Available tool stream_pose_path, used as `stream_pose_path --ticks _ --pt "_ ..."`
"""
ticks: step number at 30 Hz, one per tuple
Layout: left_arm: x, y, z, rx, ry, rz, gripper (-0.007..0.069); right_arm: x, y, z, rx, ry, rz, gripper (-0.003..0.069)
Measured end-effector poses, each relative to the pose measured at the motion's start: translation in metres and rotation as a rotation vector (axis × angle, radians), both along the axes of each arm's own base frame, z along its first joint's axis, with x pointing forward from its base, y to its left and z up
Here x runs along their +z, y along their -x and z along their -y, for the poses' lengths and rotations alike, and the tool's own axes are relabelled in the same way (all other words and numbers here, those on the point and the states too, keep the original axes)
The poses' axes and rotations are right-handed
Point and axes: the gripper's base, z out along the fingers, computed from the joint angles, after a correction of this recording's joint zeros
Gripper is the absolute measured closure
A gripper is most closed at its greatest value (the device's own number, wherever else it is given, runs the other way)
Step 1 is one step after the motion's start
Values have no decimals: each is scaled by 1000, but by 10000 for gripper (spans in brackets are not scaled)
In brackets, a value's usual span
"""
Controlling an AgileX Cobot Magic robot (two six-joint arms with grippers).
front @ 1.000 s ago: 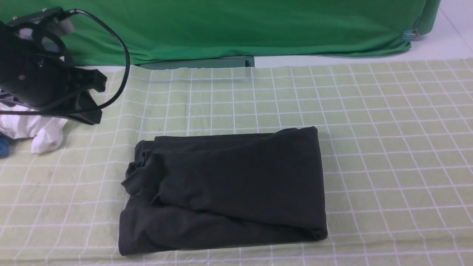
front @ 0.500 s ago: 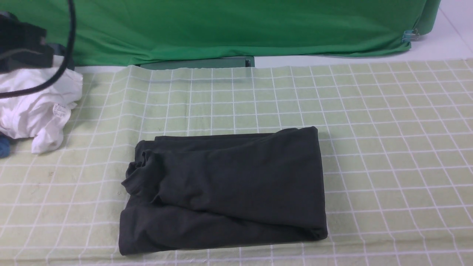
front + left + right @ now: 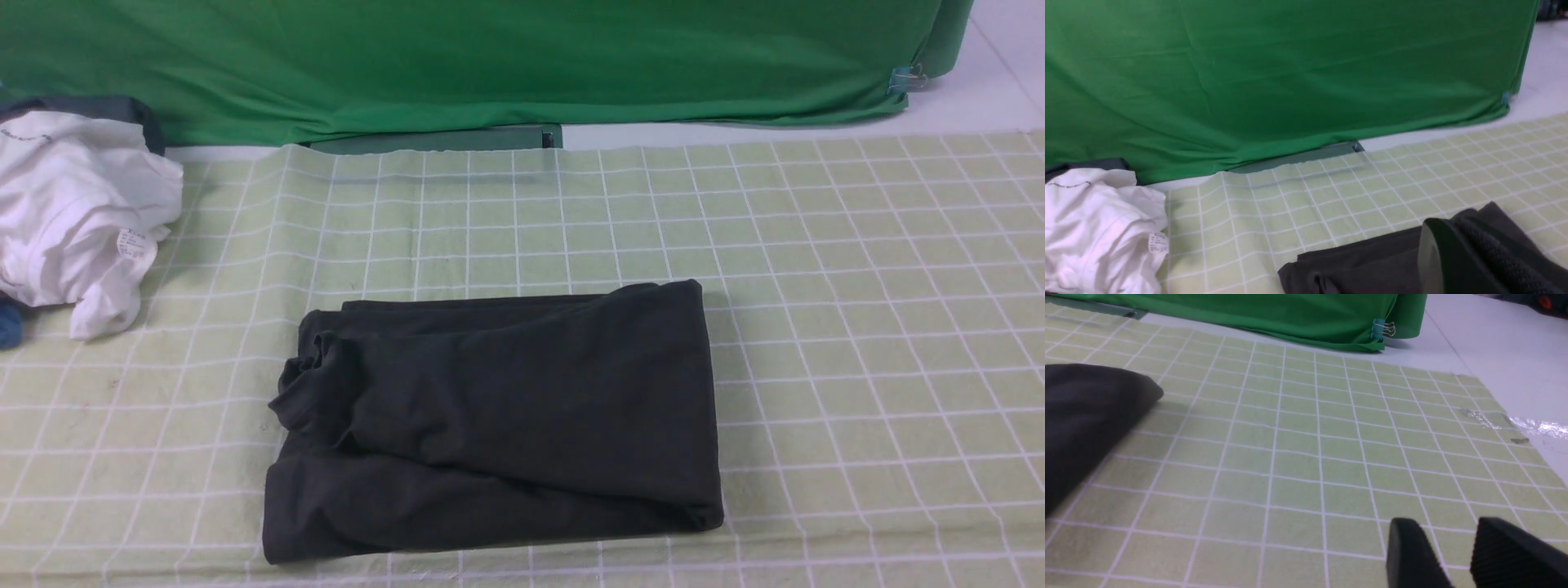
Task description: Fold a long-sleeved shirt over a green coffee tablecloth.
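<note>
Shirt (image 3: 498, 425) lies folded in rough black rectangle, mid-cloth, nearer front edge, collar bunched at left end. Tablecloth (image 3: 857, 327) spreads flat beneath, pale green, white grid. Green backdrop (image 3: 522, 57) hangs behind, clip (image 3: 1382, 330) at right corner. White garment (image 3: 77, 220) crumpled at far left, label showing, well apart from shirt. Left gripper (image 3: 1470, 261) raised high, jaws closed, empty. Right gripper (image 3: 1457, 555) low over bare tablecloth, jaws parted, gap showing, holding nothing.

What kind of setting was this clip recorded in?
Probably a lab or studio robot-recording setup, not a home: a bright green backdrop fabric clipped behind a table, a gridded tablecloth taped down, and the black shirt folded on it beside a white garment.
</note>
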Motion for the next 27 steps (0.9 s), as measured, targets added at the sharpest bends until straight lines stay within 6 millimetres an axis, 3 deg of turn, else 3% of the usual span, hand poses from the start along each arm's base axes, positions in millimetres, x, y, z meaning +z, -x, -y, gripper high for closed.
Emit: stream_pose_path --ticks 6,14,21,27 --pt "-23 -6 0 0 88 -9 610 0 0 0 0 0 0 421" --pt "-48 -15 -6 52 -8 -82 610 0 0 0 0 0 0 421" --pt "-51 -20 -17 150 -141 -13 610 0 0 0 0 0 0 421" --pt "-61 -28 -23 220 -76 90 610 0 0 0 0 0 0 421"
